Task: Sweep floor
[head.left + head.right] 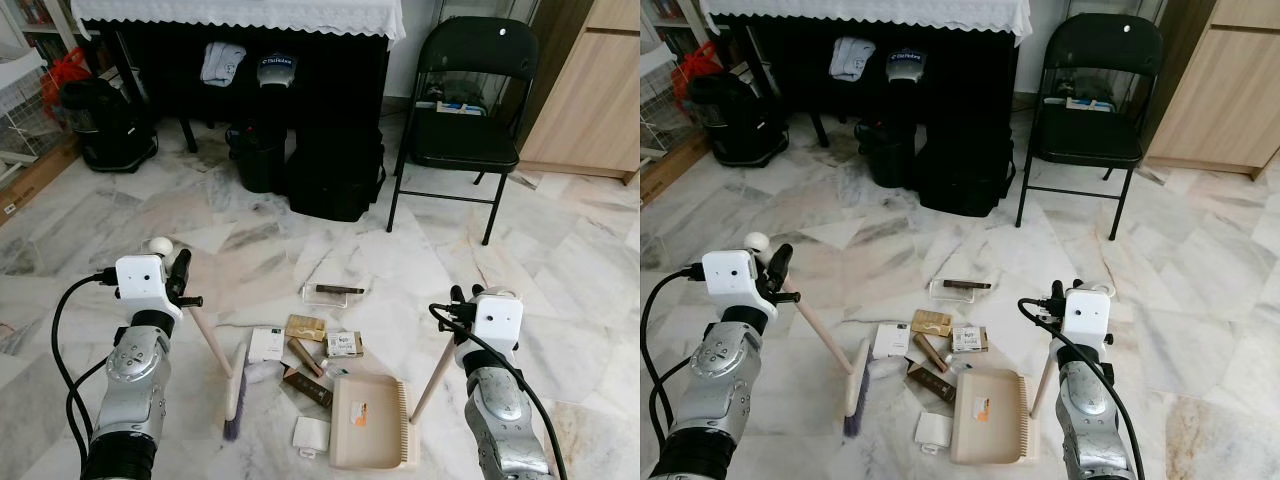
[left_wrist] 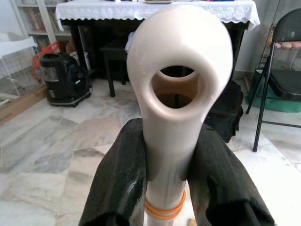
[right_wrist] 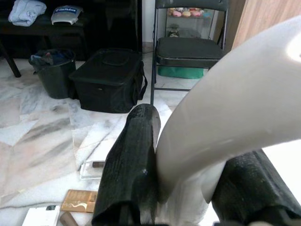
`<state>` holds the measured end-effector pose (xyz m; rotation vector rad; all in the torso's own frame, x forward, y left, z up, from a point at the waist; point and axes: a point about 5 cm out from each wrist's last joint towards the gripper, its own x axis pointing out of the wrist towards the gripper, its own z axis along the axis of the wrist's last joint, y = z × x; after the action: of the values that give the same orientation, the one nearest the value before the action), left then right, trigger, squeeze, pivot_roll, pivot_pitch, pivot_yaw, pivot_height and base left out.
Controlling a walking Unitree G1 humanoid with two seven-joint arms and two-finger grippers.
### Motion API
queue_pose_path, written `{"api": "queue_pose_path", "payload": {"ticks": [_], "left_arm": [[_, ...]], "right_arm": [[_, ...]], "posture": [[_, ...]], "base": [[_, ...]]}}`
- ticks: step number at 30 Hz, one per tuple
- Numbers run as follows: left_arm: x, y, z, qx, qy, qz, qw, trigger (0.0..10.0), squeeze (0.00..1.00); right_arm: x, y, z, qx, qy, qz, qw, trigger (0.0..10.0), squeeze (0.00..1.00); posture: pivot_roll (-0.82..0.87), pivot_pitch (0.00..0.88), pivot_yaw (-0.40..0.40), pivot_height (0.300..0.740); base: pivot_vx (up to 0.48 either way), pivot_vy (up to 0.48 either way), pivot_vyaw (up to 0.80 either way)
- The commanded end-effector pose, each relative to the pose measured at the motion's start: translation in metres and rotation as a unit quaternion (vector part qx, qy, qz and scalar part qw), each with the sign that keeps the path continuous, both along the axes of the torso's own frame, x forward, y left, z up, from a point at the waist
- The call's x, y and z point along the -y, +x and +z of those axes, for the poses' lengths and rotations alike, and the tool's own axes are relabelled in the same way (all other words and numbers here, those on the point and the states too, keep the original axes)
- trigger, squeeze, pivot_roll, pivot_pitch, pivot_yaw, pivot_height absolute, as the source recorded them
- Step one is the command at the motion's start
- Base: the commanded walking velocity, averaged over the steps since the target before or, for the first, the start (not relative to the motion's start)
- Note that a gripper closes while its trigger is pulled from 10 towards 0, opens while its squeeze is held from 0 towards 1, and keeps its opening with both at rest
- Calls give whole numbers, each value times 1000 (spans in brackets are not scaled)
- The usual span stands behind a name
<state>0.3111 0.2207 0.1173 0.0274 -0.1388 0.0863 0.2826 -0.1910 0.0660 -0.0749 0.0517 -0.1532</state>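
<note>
Cream-handled broom (image 1: 212, 340) slants to the marble floor (image 1: 560, 260), bristles beside scattered litter (image 1: 305, 340). Your left gripper (image 2: 164, 188) is clamped on its handle top. Your right gripper (image 3: 188, 183) grips the dustpan (image 1: 370, 420) handle, pan flat beside the litter.

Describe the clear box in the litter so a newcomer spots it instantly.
From the black folding chair, look down the marble floor to the litter between the brush and dustpan. The clear box lies at the pile's far edge, nearest the chair, apart from the rest. It is see-through, with a dark stick inside.
</note>
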Motion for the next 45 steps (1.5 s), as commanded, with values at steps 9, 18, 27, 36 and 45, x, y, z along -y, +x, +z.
{"api": "queue_pose_path", "payload": {"ticks": [9,18,27,36,45], "left_arm": [[-4,1,10,26,5,7,1000,10000,0],[-1,2,8,26,1,4,1000,10000,0],[-1,3,8,26,1,4,1000,10000,0],[1,3,8,26,0,2,1000,10000,0],[0,4,8,25,1,2,1000,10000,0]], "right_arm": [[-2,1,40,84,-5,0,996,10000,0],[-4,-15,41,73,3,4,997,10000,0],[-1,-24,34,38,25,-18,999,10000,0],[0,-26,24,10,38,-26,999,10000,0],[-4,-30,4,-35,47,-28,998,10000,0]], "posture": [[-65,74,-3,740],[-72,67,-8,740],[-76,55,-8,740],[-75,53,-7,740],[-66,72,-8,740]], "base": [[0,0,0],[0,0,0],[0,0,0],[0,0,0],[0,0,0]]}}
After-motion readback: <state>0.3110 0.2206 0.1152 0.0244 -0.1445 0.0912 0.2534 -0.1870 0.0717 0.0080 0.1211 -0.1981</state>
